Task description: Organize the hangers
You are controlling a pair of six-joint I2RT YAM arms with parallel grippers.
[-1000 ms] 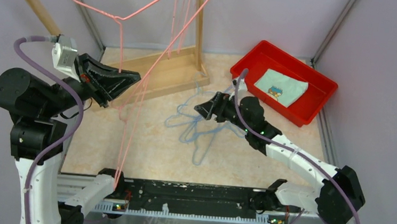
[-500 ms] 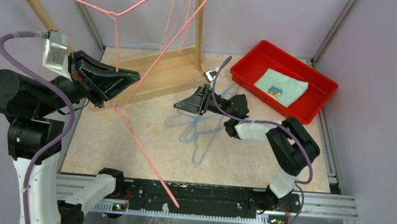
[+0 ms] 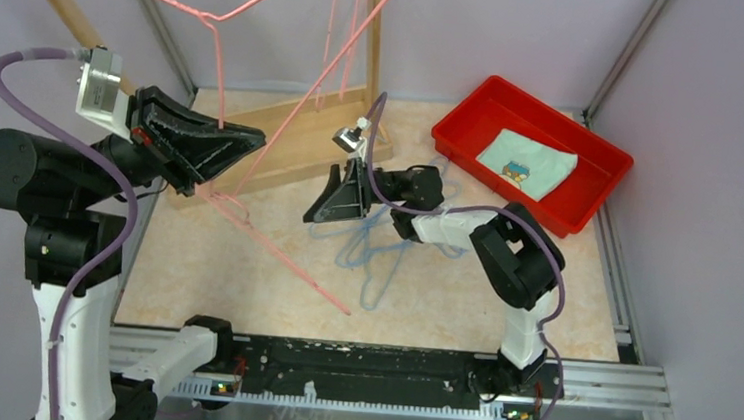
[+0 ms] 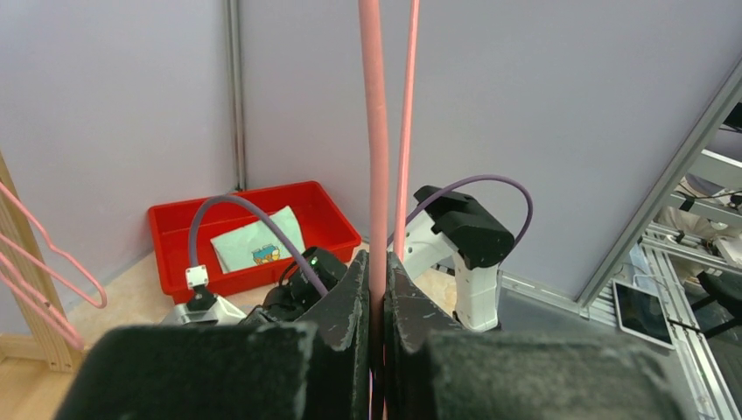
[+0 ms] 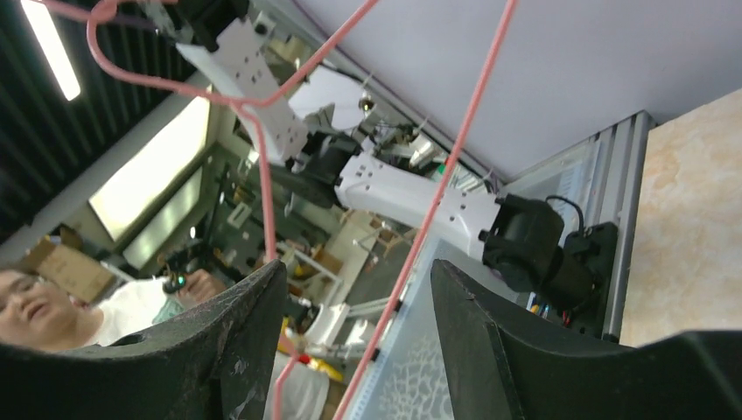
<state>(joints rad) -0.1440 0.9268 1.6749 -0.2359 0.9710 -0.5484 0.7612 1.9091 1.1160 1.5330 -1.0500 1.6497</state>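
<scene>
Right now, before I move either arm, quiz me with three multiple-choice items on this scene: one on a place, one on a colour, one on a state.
1. Where do the light blue hangers lie?
A. in the red bin
B. on the tabletop
C. hung on the wooden rack

2. What colour of hanger does the left hand grip?
A. pink
B. light blue
C. white

3. How does the right hand stand?
A. shut on a blue hanger
B. shut on a cloth
C. open

Answers:
1 B: they lie tangled flat on the tabletop in the top view.
2 A: the left wrist view shows the pink hanger pinched between the closed fingers.
3 C: the right wrist view shows its fingers well apart, with nothing gripped.
</scene>
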